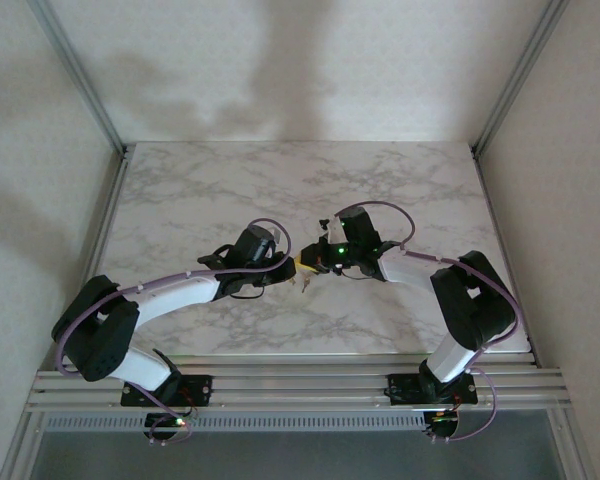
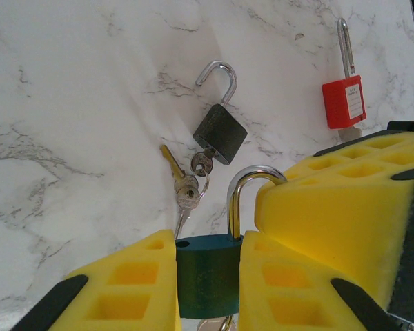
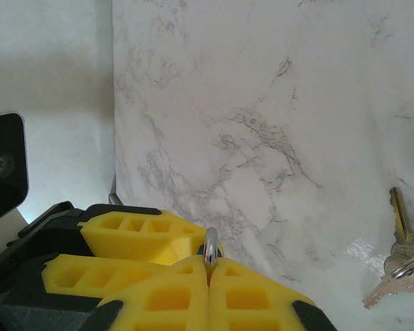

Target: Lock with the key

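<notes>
A green padlock (image 2: 207,276) is clamped by its body between the yellow fingers of my left gripper (image 2: 208,249), which is shut on it. Its silver shackle (image 2: 243,193) stands open and arches to the right. There my right gripper (image 3: 208,265) is shut on the shackle (image 3: 210,246). The right gripper's yellow fingers (image 2: 345,207) show in the left wrist view. A silvery key head (image 2: 212,325) peeks out under the green body. In the top view both grippers (image 1: 310,262) meet just above the table's middle.
On the marble table (image 1: 230,190) lies a black padlock (image 2: 220,132) with its shackle open and a bunch of keys (image 2: 187,185) at its base. A red padlock (image 2: 343,101) lies farther right. The keys (image 3: 399,267) also lie right of the right gripper.
</notes>
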Controlling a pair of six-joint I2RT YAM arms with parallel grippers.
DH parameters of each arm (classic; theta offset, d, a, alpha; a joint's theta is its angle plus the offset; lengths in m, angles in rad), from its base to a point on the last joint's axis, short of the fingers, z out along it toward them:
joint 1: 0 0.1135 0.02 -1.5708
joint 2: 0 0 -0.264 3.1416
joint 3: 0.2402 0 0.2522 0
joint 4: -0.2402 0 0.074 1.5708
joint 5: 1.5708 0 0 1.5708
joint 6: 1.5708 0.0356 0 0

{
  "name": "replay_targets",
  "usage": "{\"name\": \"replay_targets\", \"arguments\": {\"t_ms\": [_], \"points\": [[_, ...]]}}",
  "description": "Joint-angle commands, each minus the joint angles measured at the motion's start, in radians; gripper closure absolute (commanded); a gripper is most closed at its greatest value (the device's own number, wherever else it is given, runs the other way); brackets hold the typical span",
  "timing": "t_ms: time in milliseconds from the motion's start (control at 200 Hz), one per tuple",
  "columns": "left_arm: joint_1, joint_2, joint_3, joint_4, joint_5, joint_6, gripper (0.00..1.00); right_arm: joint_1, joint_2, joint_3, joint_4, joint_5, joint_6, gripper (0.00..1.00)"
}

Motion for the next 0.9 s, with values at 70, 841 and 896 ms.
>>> {"name": "replay_targets", "arguments": {"t_ms": [70,841,896], "points": [[-0.01,-0.03,0.025,0.03,0.015,0.003,0.9,0.02,-0.032,0.005,0.007,-0.005,-0.014,1.0],[-0.007,-0.119,0.014,-0.063,-0.016,0.086,0.52,0.021,-0.078,-0.034,0.085,-0.008,0.024,1.0],[-0.007,-0.139,-0.011,-0.028,-0.001,0.091,0.5,0.021,-0.082,-0.037,0.092,-0.013,0.029,1.0]]}}
